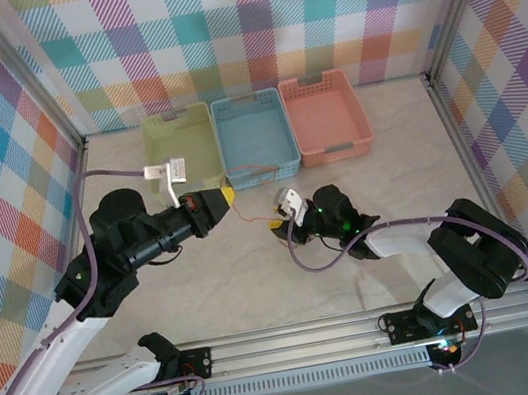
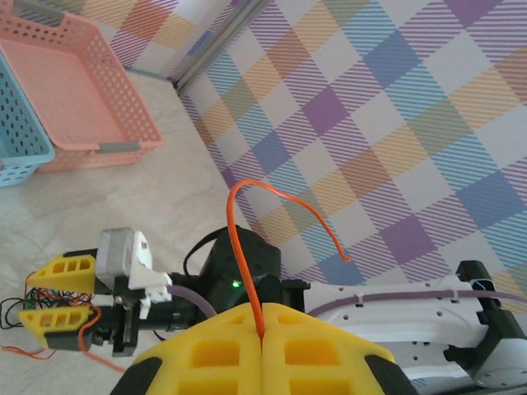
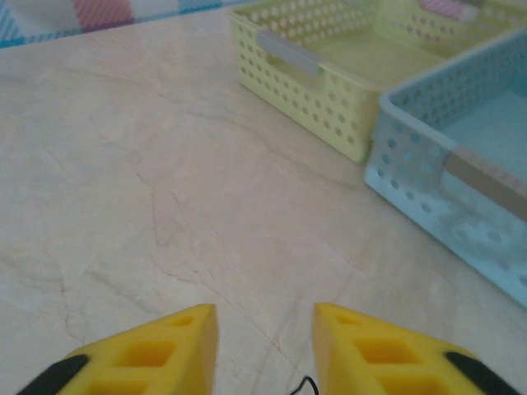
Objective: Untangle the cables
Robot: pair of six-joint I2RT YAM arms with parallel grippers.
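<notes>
Left gripper [image 2: 262, 331] is clamped on the orange wire [image 2: 247, 247], which arcs toward 1 o'clock. At its 4 o'clock seen from above, right gripper [image 3: 265, 321] straddles the tangle [image 2: 56, 292]; whether it pinches, I cannot tell. The wires look light and springy, so I'd grip near the knot.

Marbled table [image 1: 208, 288] with baskets [image 1: 262, 170], cables [image 1: 255, 218]

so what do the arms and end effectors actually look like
The left arm and right arm are white links with black joint housings, a purple-grey cable looping along each. The left end effector and right end effector have chunky yellow fingers with cut-out pockets.
</notes>
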